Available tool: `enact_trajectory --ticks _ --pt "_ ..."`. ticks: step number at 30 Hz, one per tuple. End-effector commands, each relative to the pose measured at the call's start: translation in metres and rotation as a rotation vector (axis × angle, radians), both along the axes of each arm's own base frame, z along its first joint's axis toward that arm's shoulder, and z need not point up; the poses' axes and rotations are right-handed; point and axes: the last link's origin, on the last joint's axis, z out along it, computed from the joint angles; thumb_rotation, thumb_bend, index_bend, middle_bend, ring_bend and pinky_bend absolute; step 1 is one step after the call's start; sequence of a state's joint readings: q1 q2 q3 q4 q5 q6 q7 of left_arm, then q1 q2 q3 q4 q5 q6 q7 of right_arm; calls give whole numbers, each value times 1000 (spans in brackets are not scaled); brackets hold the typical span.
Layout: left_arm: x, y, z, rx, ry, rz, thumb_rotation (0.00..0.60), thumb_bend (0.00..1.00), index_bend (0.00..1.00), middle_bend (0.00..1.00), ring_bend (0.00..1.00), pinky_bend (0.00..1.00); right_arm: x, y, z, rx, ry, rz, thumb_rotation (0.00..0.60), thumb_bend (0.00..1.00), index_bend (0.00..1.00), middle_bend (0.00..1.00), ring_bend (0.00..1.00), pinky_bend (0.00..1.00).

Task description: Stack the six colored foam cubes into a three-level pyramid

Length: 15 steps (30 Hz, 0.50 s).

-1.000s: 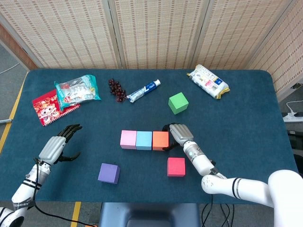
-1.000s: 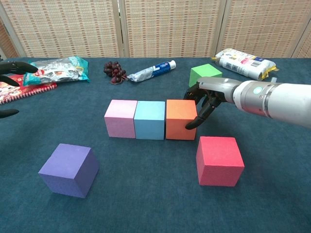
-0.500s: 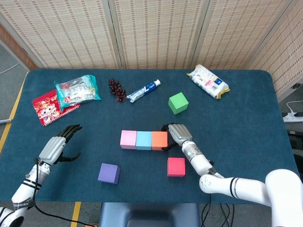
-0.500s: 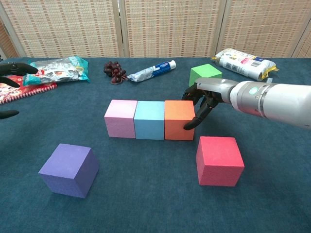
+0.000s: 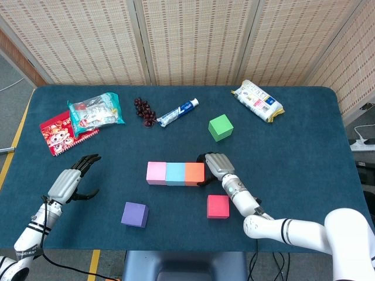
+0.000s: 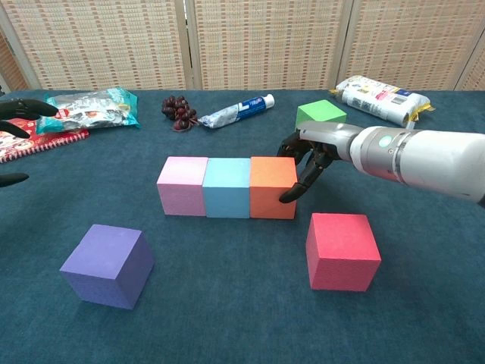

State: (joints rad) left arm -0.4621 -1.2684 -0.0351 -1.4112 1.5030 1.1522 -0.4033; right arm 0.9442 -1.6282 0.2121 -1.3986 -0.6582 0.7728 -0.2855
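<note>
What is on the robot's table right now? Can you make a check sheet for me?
Surface: dark blue table, cloth-covered, flat.
Job's things: pink cube, light blue cube and orange cube touch in one row; green cube, red cube and purple cube stand apart; nothing stacked.
Clutter: grapes, toothpaste tube, snack bag, red packet, white food bag along the far side.
Hands: right hand presses the orange cube's right side; left hand hovers with fingers apart, holding nothing.
Cables: cord trailing near the left arm; power strip off the table's right.
Surroundings: woven screen panels behind.
</note>
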Motion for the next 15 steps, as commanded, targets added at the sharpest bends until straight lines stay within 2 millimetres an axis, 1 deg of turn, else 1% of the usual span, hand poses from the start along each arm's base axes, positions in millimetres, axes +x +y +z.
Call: enact_trajectory --ticks 1,6,15 --pt "0 0 0 1 -1 -2 600 316 82 28 0 165 -2 0 1 -4 3 -4 600 153 559 430 317 349" --pt "1 0 0 1 -1 -6 600 316 81 29 0 165 -4 -1 4 -10 5 -9 600 153 558 431 317 349" --pt "1 0 -2 -4 1 -5 600 316 81 28 0 165 -1 0 0 0 6 -4 600 154 555 430 317 349"
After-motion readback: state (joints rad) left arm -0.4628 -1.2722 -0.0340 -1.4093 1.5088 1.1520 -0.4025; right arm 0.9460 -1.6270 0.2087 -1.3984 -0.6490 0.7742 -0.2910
